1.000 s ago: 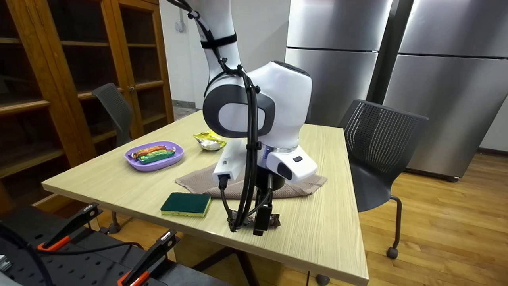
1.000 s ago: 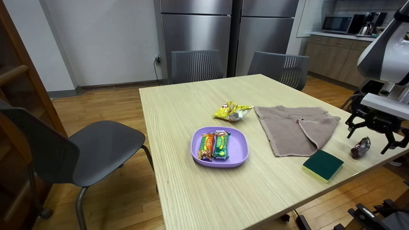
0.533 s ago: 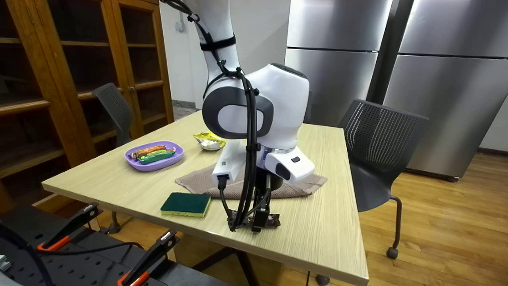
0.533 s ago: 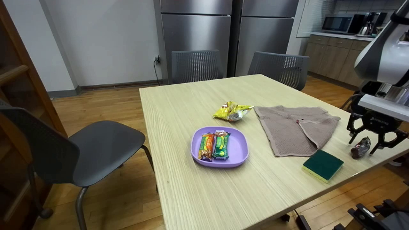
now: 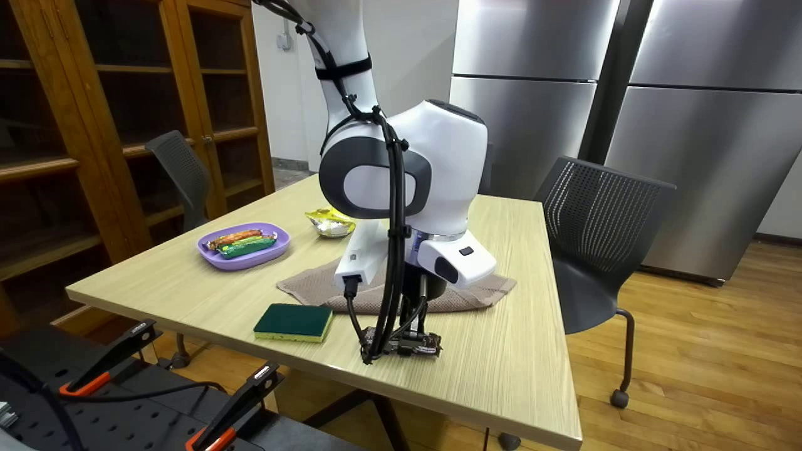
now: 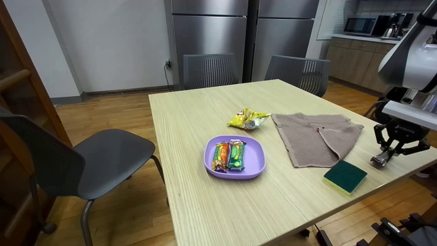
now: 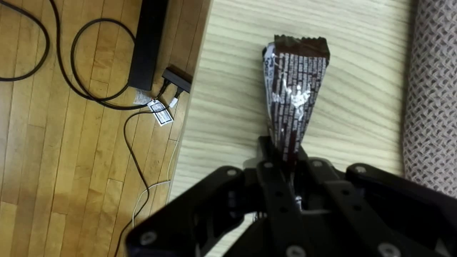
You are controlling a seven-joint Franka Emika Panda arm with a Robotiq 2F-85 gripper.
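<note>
My gripper (image 7: 284, 151) is shut on a dark brown foil wrapper (image 7: 296, 89) printed with small white text. The fingers pinch its middle, and the wrapper narrows between them; its crimped end sticks out ahead in the wrist view. The stretch between and behind the fingers is mostly hidden. In an exterior view the wrapper (image 6: 379, 159) is low over the table by the fingertips; whether it touches the surface I cannot tell. A green and yellow sponge (image 6: 344, 177) lies close beside it. Behind the sponge is a brown cloth (image 6: 307, 143) with one corner folded over.
A purple plate (image 6: 255, 160) holds an orange-wrapped bar (image 6: 221, 155) and a green-wrapped bar (image 6: 236, 155). A yellow packet (image 6: 247, 119) lies between plate and cloth. The table edge (image 7: 189, 107) runs close to the gripper. Clamps (image 5: 235, 404) and chairs (image 5: 595, 238) stand around the table.
The gripper came down slightly over the wrapper, and its jaws went from wide apart to closed on it. The wrapper is now squeezed and slightly shifted. Other objects stayed put.
</note>
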